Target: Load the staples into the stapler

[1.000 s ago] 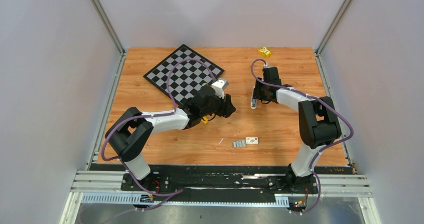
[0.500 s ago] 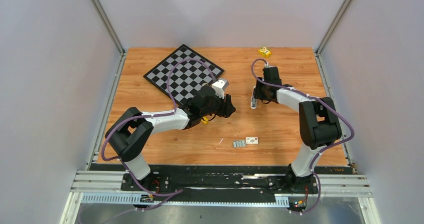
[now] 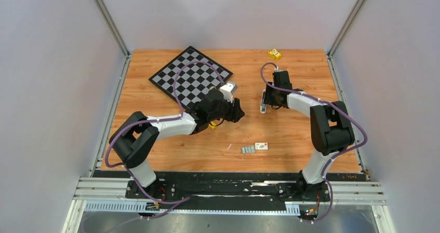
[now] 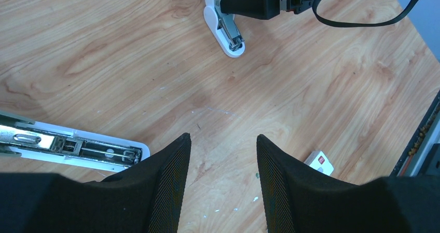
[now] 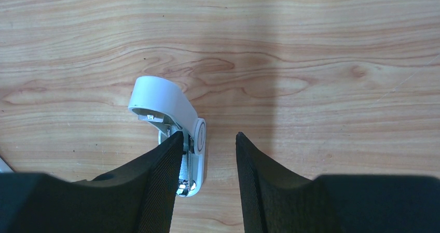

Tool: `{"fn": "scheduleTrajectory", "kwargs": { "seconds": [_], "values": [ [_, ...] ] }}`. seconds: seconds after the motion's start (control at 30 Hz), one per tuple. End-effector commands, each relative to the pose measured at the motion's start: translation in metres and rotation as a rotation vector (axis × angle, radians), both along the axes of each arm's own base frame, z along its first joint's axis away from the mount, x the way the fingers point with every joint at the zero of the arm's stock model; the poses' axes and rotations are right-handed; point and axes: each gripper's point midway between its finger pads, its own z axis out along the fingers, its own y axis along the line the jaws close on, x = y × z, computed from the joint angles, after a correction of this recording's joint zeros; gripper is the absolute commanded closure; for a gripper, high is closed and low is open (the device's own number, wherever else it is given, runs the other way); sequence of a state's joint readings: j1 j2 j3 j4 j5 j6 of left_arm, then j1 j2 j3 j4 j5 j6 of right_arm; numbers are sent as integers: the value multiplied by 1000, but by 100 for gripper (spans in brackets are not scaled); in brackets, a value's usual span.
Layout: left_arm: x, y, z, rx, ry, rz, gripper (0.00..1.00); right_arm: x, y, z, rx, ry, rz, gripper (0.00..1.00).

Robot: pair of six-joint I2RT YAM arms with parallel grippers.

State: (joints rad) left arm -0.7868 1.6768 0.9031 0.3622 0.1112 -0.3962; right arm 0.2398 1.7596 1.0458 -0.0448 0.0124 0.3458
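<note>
Right tool (image 5: 209,135), half-parted and gripping nothing, straddles the small white open stapler (image 5: 174,108), while silvery-grey staple strips (image 3: 248,149) lie crosswise on the wooden surface (image 3: 290,139), well nearward, with the half-open, empty left tool (image 4: 222,136) marginally closer.

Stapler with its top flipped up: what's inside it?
The stapler shows a shiny metal tray under its raised white top. A finger of the right gripper covers part, so I cannot tell if it's loaded.

No readable text anywhere. Small white box (image 4: 320,162): red patch on label, print too small to make out. Yellow block (image 3: 274,53), far side: dark marks on top, illegible from overhead view. No numbers or brand names legible.
</note>
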Motion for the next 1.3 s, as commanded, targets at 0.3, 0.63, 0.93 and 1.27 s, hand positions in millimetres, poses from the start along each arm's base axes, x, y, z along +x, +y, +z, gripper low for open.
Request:
{"fn": "scheduleTrajectory", "kwargs": {
  "seconds": [0.3, 0.63, 0.93, 1.27],
  "values": [
    [3, -8, 6, -19, -25, -10, 48, -23, -13, -7, -22, 58, -11, 55],
    [4, -12, 6, -15, -38, -8, 48, -34, -4, -1, 28, 59, 13, 55],
    [9, -43, 9, 10, -217, 23, 47, -2, -7, 63, 90, -71, 23, 52],
    [32, -84, -19, 27, -254, 48, 44, 30, 2, 68, 287, -27, 137, 48]
  ]
}}
